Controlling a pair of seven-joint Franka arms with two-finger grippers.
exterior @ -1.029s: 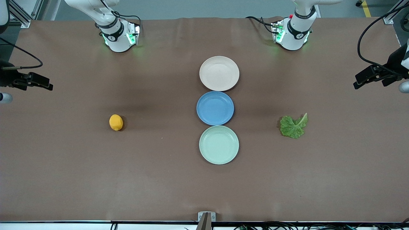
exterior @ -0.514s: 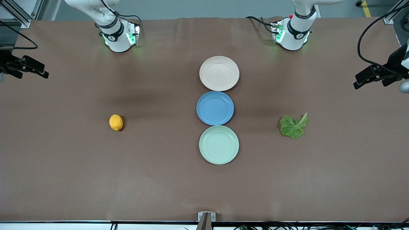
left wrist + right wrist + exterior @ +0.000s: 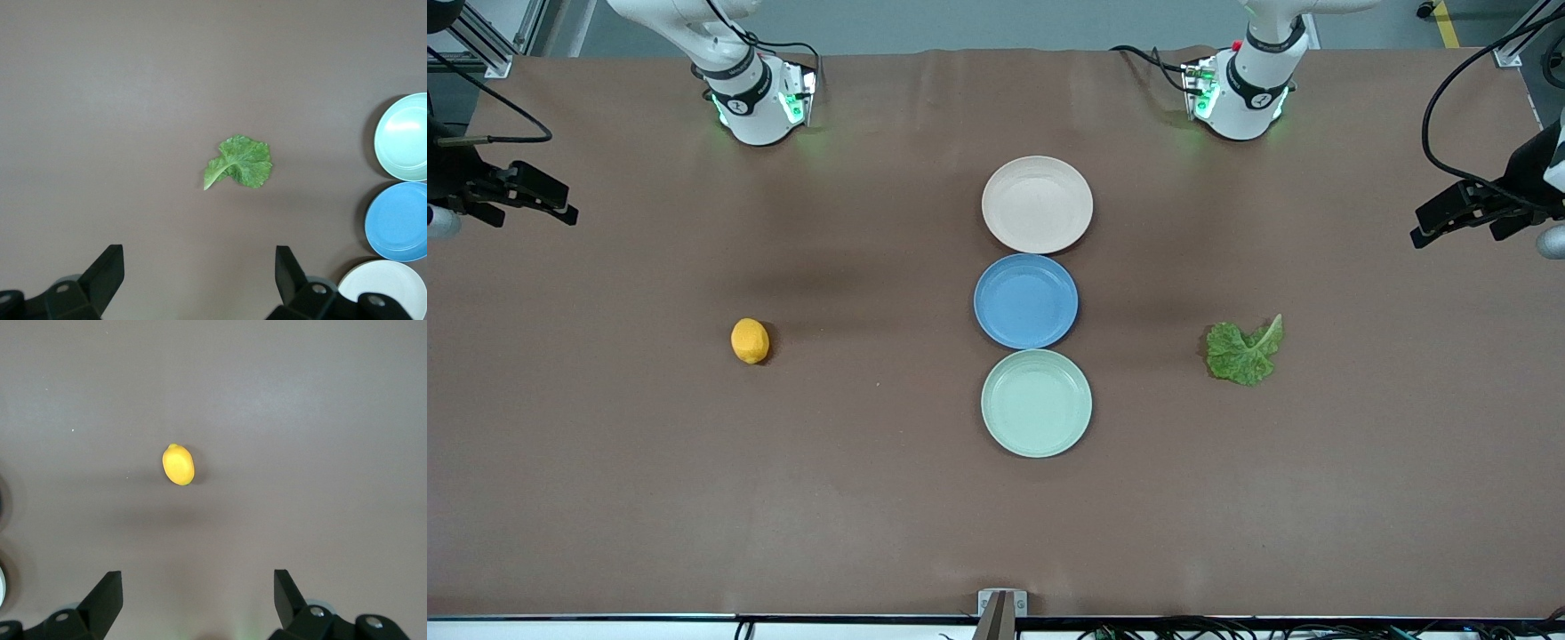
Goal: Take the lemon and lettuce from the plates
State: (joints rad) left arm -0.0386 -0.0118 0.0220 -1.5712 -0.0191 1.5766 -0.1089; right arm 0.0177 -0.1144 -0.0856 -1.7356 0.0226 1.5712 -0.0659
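Table (image 3: 694, 498) first: the wide brown cloth-covered surface carries everything, and both task items lie straight on it, not on any plate. Three round shallow plates sit in a touching row at the middle: the beige-cream plate (image 3: 1037, 204) farthest from the front camera, the blue plate (image 3: 1025, 300) between, the pale mint-green plate (image 3: 1036, 403) nearest. All three are bare, so I judge there is nothing to lift off them.

My left gripper (image 3: 200, 283) hangs high over the left arm's end of the table, fingers spread wide and holding nothing. My right gripper (image 3: 198, 603) hangs over the right arm's end, equally spread and bare.

Crinkled bright green lettuce leaf (image 3: 1244, 352) lies flat toward the left arm's end, well apart from the plates. Being thin and flush with the cloth, it could slip under my fingertips or I could snag the cloth.

Small oval yellow-orange lemon (image 3: 750, 340) rests toward the right arm's end; smooth and rounded, it could roll away if I close off-centre.
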